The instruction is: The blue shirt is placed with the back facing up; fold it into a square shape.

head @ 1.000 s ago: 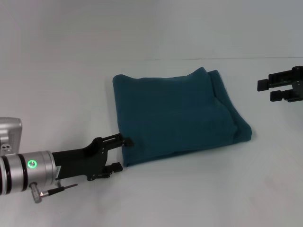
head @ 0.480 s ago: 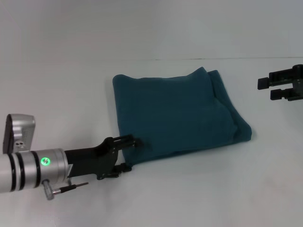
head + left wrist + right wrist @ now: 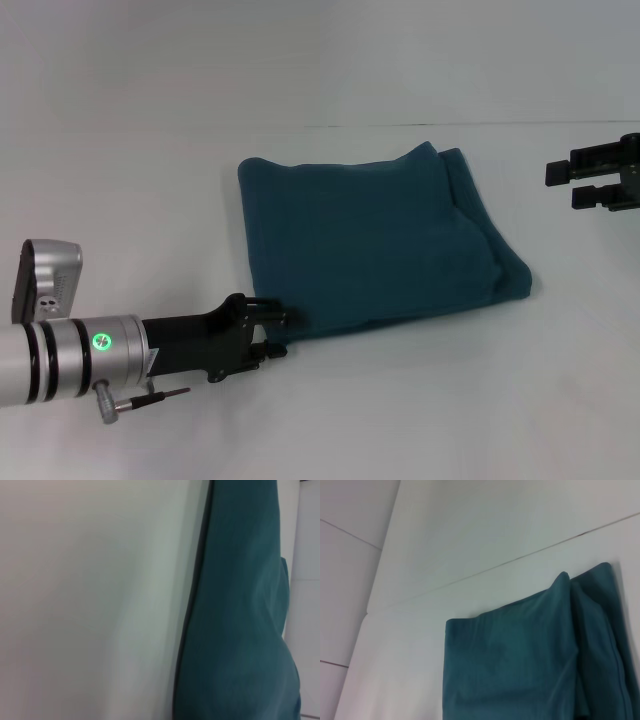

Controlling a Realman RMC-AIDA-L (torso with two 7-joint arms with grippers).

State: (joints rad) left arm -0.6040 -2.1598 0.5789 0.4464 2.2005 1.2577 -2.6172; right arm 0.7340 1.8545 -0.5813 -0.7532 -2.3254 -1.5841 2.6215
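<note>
Left gripper (image 3: pixel 277 332) at lower left of centre in the head view, reaching in on a black mount from a silver arm with a green light. Fingers (image 3: pixel 268 308) still wide open, tips touching the near left corner of the blue shirt (image 3: pixel 375 240); upper finger lies against the cloth's edge, lower one just beneath it. Not yet clamped on that corner — the fabric between the tips itself hidden by the dark fingers.

Right gripper (image 3: pixel 560 185) at the far right edge of the head view, hanging above the table (image 3: pixel 150 200), well apart from the shirt. Two black fingers parallel, one above the other, a clear gap between them, nothing held — released.

One shirt only, folded into a rough rectangle in the middle of the head view, plain side up, no lettering showing. Far right portion bunched in a thicker ridge with layered edges; near right corner rounded and slightly puffed. Lies flat on the white table.

Left wrist view: shirt's edge (image 3: pixel 240 630) running down the right half of the frame, bare table (image 3: pixel 90 600) filling the left.

Right wrist view: shirt (image 3: pixel 520 655) in the lower right of the frame, doubled fold along its right side, pale table (image 3: pixel 470 540) above.

Two grippers, one shirt, one table.
</note>
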